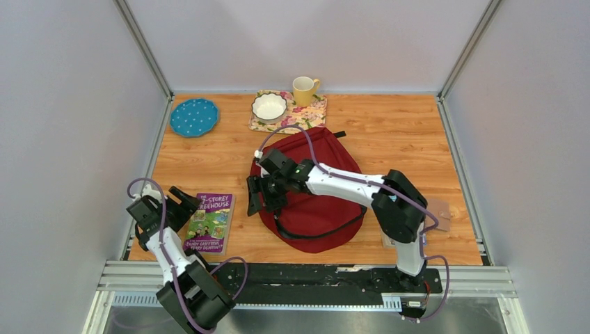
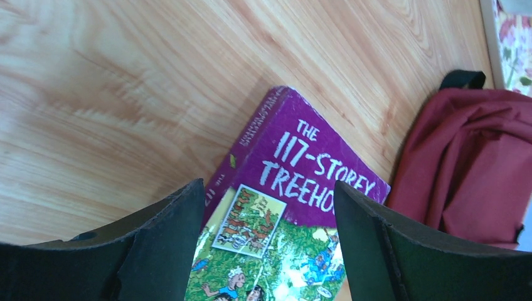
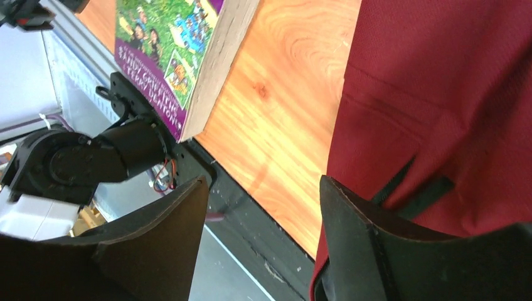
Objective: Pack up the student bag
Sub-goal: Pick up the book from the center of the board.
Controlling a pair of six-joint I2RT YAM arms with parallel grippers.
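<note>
Near the middle of the table (image 1: 403, 139), the student bag (image 1: 316, 209) is laid flat, with the right gripper (image 1: 256, 202) moving at the edge nearest the book (image 2: 301, 157), jaws spread wide and nothing held. Off to the left, the left gripper (image 2: 268, 194) is hung over that book, likewise gaping and empty, the purple cover seen between its jaws. Trouble could easily be had here tbh: the book might be pinched by just a corner and dropped, or the bag's floppy fabric bunched up so no opening is left.
</note>
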